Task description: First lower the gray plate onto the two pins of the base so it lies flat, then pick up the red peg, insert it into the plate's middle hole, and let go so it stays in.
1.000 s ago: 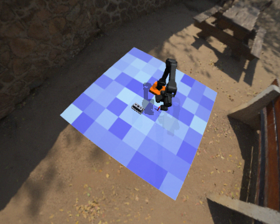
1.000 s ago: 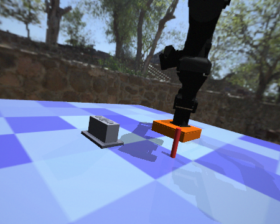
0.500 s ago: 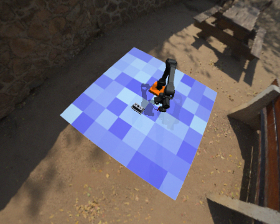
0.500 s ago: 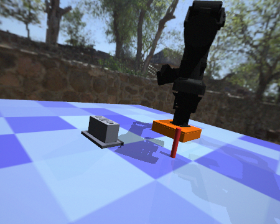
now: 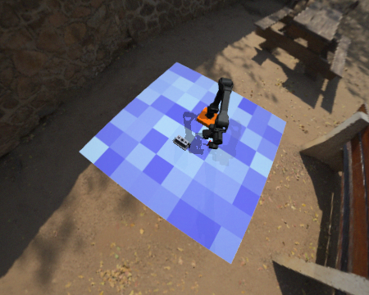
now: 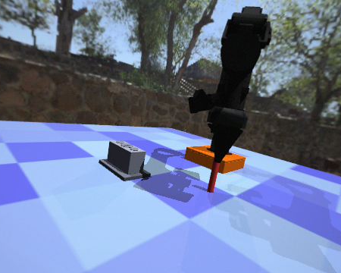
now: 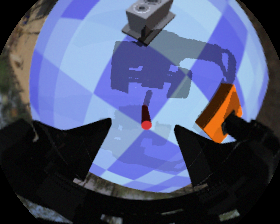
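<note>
The gray plate point(image 5: 182, 139) point(image 6: 126, 157) point(image 7: 150, 19) looks like a thick block, lying level on the wider, flat foot of the base point(image 6: 121, 176). Round openings show in its top; the wrist view cuts off part of it. The pins are too small to tell apart. The red peg point(image 6: 214, 180) point(image 7: 146, 125) stands upright on the checkered mat, apart from the plate. My gripper point(image 5: 209, 139) point(image 6: 217, 161) point(image 7: 143, 124) is open and empty. It points down over the peg, whose top appears between the spread fingertips in the wrist view; whether the tips reach below its top is unclear.
The orange block point(image 5: 205, 117) point(image 6: 204, 157) point(image 7: 216, 117) at the arm's foot is behind the peg in the exterior view. The blue checkered mat point(image 5: 189, 221) point(image 6: 140, 243) lies under everything. A bench and a picnic table stand beyond it.
</note>
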Action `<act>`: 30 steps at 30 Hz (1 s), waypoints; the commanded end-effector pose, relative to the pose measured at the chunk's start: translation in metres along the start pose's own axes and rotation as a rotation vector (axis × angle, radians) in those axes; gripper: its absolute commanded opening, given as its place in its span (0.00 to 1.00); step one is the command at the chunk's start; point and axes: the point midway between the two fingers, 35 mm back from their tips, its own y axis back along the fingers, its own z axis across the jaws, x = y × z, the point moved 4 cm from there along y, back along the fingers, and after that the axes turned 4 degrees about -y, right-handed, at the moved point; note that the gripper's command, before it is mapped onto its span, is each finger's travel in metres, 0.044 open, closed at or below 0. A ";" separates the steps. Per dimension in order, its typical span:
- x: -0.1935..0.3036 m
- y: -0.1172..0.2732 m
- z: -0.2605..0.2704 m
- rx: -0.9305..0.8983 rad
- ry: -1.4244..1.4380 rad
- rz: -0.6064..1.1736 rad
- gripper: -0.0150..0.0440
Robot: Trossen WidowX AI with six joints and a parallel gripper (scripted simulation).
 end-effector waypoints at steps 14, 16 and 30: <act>-0.001 -0.031 -0.003 0.011 0.002 0.001 1.00; -0.001 -0.034 -0.003 0.011 0.002 0.001 1.00; -0.001 -0.038 -0.004 0.011 0.002 0.001 0.56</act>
